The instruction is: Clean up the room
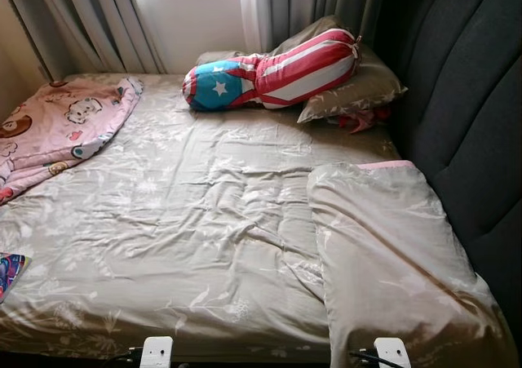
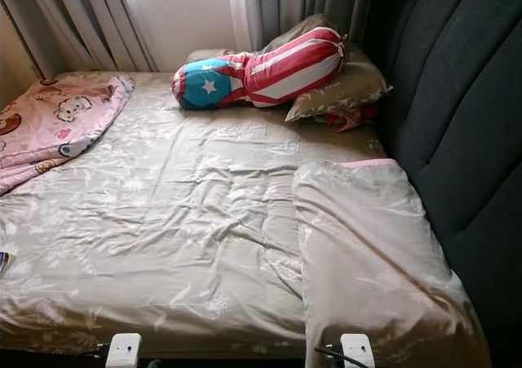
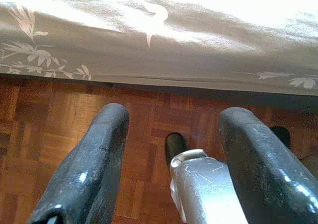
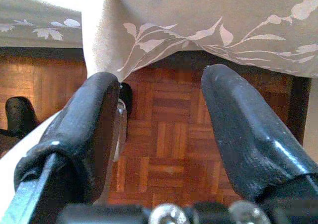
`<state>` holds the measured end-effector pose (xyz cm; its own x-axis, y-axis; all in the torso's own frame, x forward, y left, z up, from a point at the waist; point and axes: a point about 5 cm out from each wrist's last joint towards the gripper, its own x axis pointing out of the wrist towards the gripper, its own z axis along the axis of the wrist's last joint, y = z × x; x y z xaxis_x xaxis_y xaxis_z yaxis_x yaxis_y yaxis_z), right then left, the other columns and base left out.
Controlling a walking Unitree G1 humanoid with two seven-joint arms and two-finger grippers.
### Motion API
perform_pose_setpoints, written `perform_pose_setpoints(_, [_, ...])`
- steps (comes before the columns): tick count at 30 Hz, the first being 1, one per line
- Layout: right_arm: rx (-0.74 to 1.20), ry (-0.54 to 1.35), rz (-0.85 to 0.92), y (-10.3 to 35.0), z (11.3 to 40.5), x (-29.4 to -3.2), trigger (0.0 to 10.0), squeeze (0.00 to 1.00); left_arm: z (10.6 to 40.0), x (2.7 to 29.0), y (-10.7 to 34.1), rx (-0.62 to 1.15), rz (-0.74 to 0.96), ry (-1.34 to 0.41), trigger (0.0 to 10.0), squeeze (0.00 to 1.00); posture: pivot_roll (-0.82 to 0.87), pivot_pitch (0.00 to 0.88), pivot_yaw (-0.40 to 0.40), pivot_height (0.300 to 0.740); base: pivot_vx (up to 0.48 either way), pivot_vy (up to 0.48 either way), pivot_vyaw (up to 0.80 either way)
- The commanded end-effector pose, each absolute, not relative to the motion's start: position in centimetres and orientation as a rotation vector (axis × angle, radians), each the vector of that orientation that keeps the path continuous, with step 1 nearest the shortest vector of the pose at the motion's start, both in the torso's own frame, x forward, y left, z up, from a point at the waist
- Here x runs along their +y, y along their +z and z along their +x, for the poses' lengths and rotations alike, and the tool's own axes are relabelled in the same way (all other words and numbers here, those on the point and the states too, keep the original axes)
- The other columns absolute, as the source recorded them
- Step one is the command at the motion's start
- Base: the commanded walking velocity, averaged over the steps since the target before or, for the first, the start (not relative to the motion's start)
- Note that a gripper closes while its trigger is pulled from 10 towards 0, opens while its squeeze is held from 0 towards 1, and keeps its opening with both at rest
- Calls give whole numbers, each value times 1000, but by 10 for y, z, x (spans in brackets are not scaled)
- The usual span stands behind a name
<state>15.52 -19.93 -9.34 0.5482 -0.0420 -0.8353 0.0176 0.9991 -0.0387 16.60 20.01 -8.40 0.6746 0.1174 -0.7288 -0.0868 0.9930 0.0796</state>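
Both arms hung low at the side of the bed [image 1: 204, 246], the left gripper [image 3: 169, 159] and right gripper [image 4: 159, 149] spread wide and empty above the parquet floor [image 4: 164, 134], probably because the folded quilt [image 1: 391, 254] and pink blanket [image 1: 57, 131] awaited tidying.

Bed [image 1: 204, 221] bearing pillows [image 1: 359, 86], blanket [image 1: 57, 127].

Daylight from window [image 1: 192, 13] behind curtains; bedsheet [image 3: 159, 15] overexposed in wrist views; head views sharp
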Motion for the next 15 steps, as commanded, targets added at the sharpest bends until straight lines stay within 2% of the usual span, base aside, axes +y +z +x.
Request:
perform_pose_setpoints(1, [1015,-44,-5,-97,149,-198,10000,0,159,202,-87,854,36,120,10000,0,-132,15,21,740,0,0,0])
perform_pose_setpoints(7, [1005,-49,18,-96,151,-195,10000,0,165,202,-85,842,27,118,10000,0,-145,72,26,740,0,0,0])
perform_pose_setpoints(15, [1002,-76,17,-94,148,-212,10000,0,168,203,-84,838,15,140,10000,0,-123,133,4,740,0,0,0])
